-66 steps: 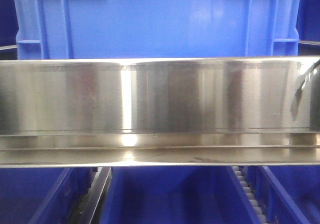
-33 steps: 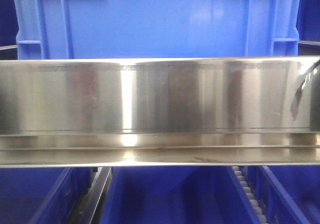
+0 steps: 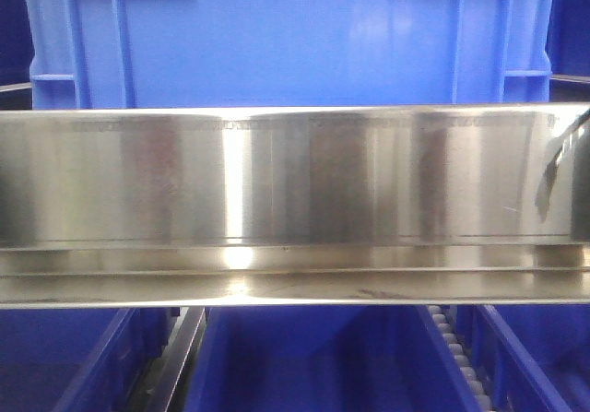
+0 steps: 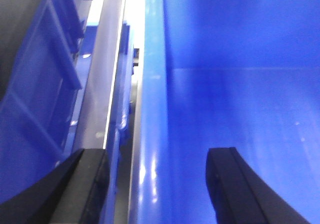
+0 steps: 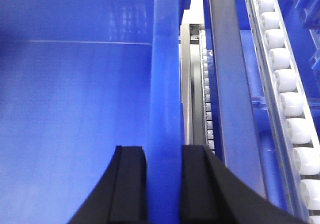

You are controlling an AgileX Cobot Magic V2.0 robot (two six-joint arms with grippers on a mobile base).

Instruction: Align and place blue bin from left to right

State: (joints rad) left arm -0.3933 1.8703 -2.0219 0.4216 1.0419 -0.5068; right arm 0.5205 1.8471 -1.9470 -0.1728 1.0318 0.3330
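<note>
In the right wrist view my right gripper (image 5: 164, 184) is shut on the right side wall (image 5: 165, 83) of a blue bin. One black finger is inside the bin, the other outside. In the left wrist view my left gripper (image 4: 157, 184) is open and straddles the bin's left rim (image 4: 152, 108) without touching it. Its right finger (image 4: 235, 184) hangs inside the bin. In the front view a large light-blue ribbed bin (image 3: 286, 39) stands behind a steel rail, and neither gripper shows there. I cannot tell whether that is the held bin.
A wide stainless steel rail (image 3: 295, 200) crosses the front view. Below it lie blue tubs (image 3: 304, 357) and a roller track (image 3: 452, 343). White rollers (image 5: 285, 78) and a metal rail (image 5: 227, 83) run right of the held wall. Another ribbed blue crate (image 4: 40, 88) stands left of the left rim.
Only the dark reflections on the steel rail shift slightly. The light-blue bin and the tubs stay where they were.
</note>
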